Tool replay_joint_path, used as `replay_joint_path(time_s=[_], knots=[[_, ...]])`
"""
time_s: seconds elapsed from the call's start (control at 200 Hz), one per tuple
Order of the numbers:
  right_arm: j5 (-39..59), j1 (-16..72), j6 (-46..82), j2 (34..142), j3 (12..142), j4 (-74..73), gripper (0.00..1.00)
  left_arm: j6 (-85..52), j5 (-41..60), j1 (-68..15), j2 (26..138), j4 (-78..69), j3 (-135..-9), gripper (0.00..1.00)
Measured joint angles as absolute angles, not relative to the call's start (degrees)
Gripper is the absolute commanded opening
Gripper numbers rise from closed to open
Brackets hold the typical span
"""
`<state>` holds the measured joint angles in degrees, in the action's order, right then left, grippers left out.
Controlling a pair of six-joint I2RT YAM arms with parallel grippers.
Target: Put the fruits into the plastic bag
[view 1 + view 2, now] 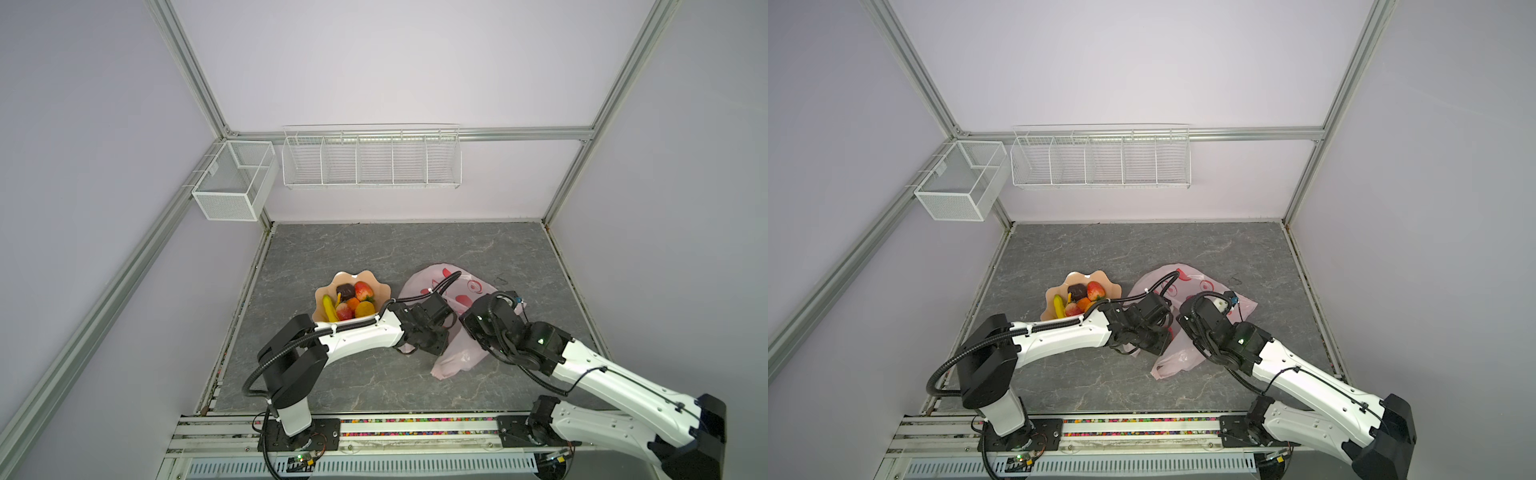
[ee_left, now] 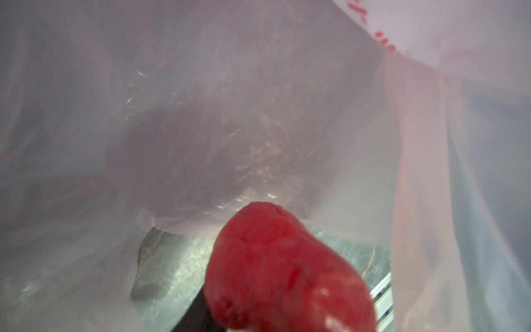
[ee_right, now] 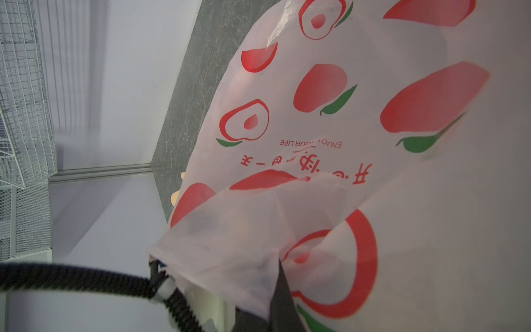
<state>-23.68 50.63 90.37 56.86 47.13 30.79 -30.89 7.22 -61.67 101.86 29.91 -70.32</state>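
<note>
The plastic bag (image 1: pixel 455 357) lies on the grey stone-patterned table (image 1: pixel 374 249), just to the right of the scalloped dish (image 1: pixel 353 275). It is a very thin, limp film: I judge that it weighs almost nothing, cannot hold its own shape and slips easily, so it is best taken at the rim or a handle loop, where the film bunches. The right gripper (image 3: pixel 247 301) is clenched on such a bunched edge and holds the mouth up. The left gripper (image 2: pixel 287 310) is at this mouth and appears to grasp a red toy fruit (image 2: pixel 275 253), which looks light, firm and smooth; a hold across its middle seems safest. The bag is translucent pink, printed with red peaches, green leaves and small lettering. In the dish lie a banana (image 1: pixel 329 308), two red fruits, an orange fruit (image 1: pixel 353 303) and a dark purple one (image 1: pixel 345 290).
</note>
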Motion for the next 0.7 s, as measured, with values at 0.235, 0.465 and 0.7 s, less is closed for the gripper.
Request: replay_joint_path(time_s=[0.235,0.465,0.7], knots=[[-24.5,52.3,93.8,54.1,44.0,29.4,0.06,-29.6,10.8,-58.3,109.5,28.4,-77.8,0.05],[-26.4,54.4,98.2,50.4,39.4,27.9,0.06,-32.8,18.2,-55.0,112.4,19.6,-78.2,0.05],[-27.6,53.3,99.7,46.3,35.4,26.8,0.06,-41.5,25.9,-56.7,114.4,2.6,-73.5,0.05]])
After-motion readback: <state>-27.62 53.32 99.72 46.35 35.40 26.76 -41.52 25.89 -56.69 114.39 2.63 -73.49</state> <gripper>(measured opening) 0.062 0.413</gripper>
